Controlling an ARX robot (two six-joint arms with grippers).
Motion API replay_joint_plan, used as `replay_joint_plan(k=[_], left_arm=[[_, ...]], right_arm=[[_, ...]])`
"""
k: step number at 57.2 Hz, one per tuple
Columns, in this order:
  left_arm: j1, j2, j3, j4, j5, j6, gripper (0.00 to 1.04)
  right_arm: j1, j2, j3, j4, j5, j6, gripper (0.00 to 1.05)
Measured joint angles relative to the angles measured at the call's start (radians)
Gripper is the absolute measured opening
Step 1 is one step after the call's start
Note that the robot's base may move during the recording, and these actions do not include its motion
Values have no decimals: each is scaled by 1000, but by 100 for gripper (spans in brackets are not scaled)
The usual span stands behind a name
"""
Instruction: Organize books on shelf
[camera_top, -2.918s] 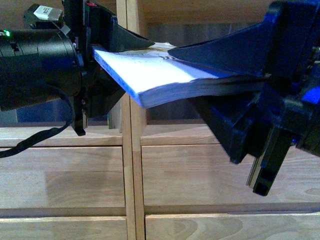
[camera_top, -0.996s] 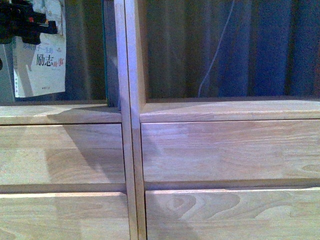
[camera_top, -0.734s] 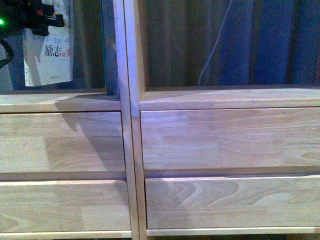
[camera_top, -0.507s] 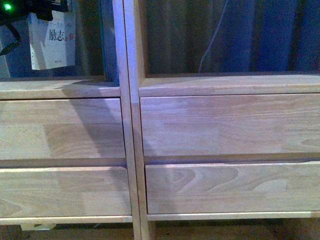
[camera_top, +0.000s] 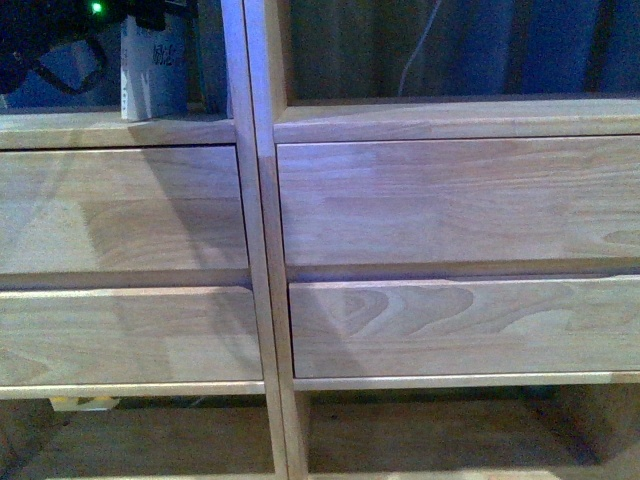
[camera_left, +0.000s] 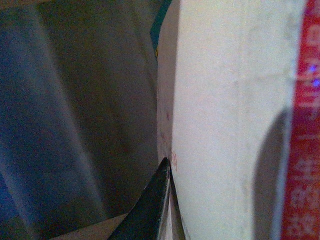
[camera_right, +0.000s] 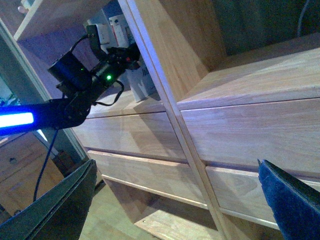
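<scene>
The white-covered paperback (camera_top: 155, 72) stands upright in the left compartment of the light-wood shelf (camera_top: 255, 200), its lower edge at the ledge, close to the centre divider. My left gripper (camera_top: 148, 14) is shut on its top. In the left wrist view the white cover (camera_left: 225, 125) fills the right half of the frame, with a red strip (camera_left: 306, 150) along one edge and one black finger (camera_left: 152, 212) pressed to it. A teal edge (camera_left: 160, 22), the dark teal-edged book, shows just past it. My right gripper (camera_right: 175, 200) is open and empty, away from the shelf front.
Four plain drawer fronts (camera_top: 450, 200) lie below the compartments. The right compartment (camera_top: 450, 50) shows a dark curtain and a hanging white cord (camera_top: 425, 35). A low open space (camera_top: 430, 430) lies under the drawers. The right wrist view shows my left arm (camera_right: 75, 95) reaching into the shelf.
The paperback, first held flat between both grippers, moved with the left gripper rightward toward the divider and down to the ledge. The shelf has risen in the front view.
</scene>
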Motion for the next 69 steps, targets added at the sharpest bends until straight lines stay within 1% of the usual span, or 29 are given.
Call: replay_joint_plan(k=[19,21,22,26,33,34,36,40,42,50,55,69], left_arm=[[-7,72,109,-26,-80,24,17],[-7,78,121,-33,-87,24,18],[-7,79,124,-37,-89,25,20],[-6,86,143,-63,-95,25,32],[-6,87,146,-65,-103,21,50],[-6,87,145,-64,-103,16,55],[-6,86,142,-59,-103,15,61],[-7,78,117,-42,-102,6,71],[-7,68,92,-30,-101,1,78],[-7,24,-9,10,-103,-11,99],[-7,-11,-80,37,-103,-26,97],[3,-119,-259,106,-95,-41,97]], right_arm=[[0,0,0,0,0,0,98],[0,0,0,0,0,0,98],[0,0,0,0,0,0,98],[0,0,0,0,0,0,98],[0,0,0,0,0,0,98],[0,0,0,0,0,0,98],[0,0,0,0,0,0,98],[0,0,0,0,0,0,98],[0,0,0,0,0,0,98],[0,0,0,0,0,0,98],[0,0,0,0,0,0,98],[0,0,0,0,0,0,98]])
